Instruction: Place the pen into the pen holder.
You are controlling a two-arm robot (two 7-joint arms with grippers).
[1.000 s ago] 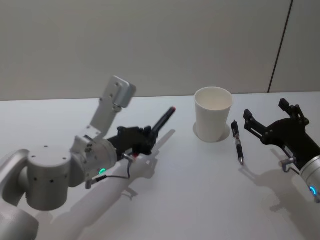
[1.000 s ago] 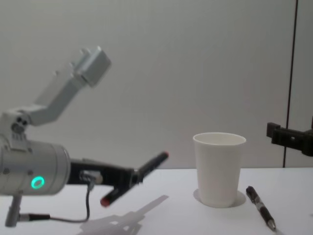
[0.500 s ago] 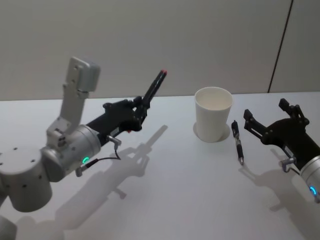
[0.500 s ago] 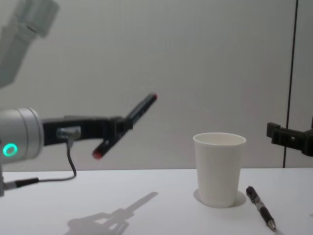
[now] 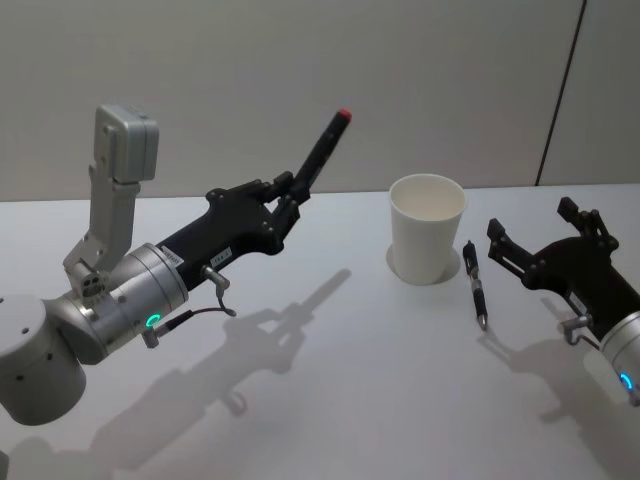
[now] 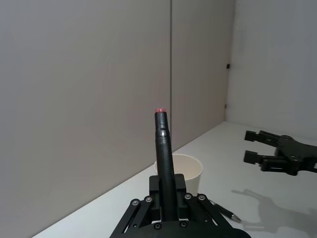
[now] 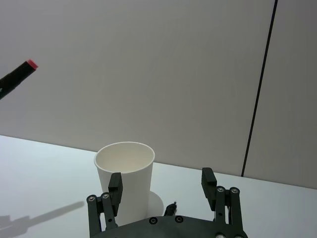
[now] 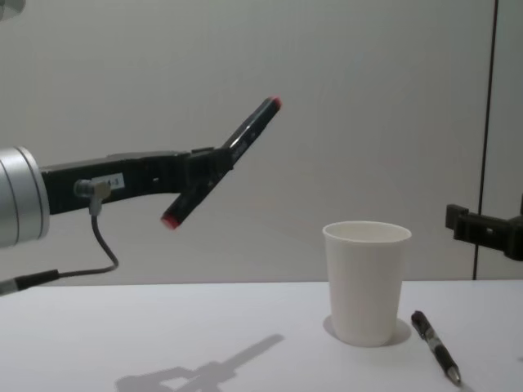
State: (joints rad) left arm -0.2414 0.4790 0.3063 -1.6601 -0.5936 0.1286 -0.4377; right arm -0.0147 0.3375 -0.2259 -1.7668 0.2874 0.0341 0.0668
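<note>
1. Carrying step: the left gripper (image 5: pixel 285 195) was clamped on the pen (image 5: pixel 322 152) at mid-barrel, held aloft and tilted. A red end jutted beyond the fingers, and the pen holder (image 5: pixel 427 228) stood well ahead of them, lower down.
2. Next, the pen apparently needed carrying over the rim, tipping upright, then releasing.
3. The right gripper (image 5: pixel 532 220), fingers apart, idled near a click pen (image 5: pixel 474 283).
4. A small label behind the left fingers was unreadable.
</note>
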